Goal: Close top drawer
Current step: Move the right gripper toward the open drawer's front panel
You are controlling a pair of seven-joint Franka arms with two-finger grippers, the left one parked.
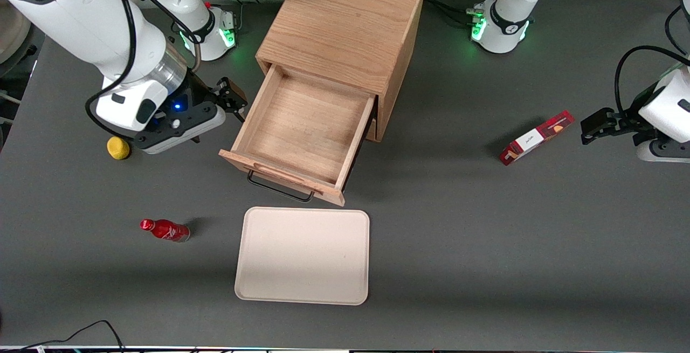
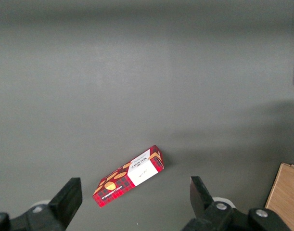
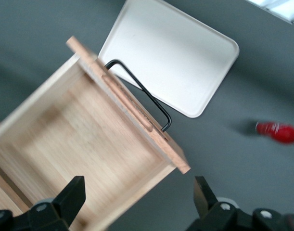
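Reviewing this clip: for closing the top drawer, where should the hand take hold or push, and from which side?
Probably the top drawer's front panel, at the black bar handle: it faces the tray, so approach from there. The hand, open, hangs beside the drawer's side wall.

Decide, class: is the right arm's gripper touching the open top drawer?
Apart. In the front view, grey table shows between the gripper and the side wall of the top drawer; its open fingers hold nothing.
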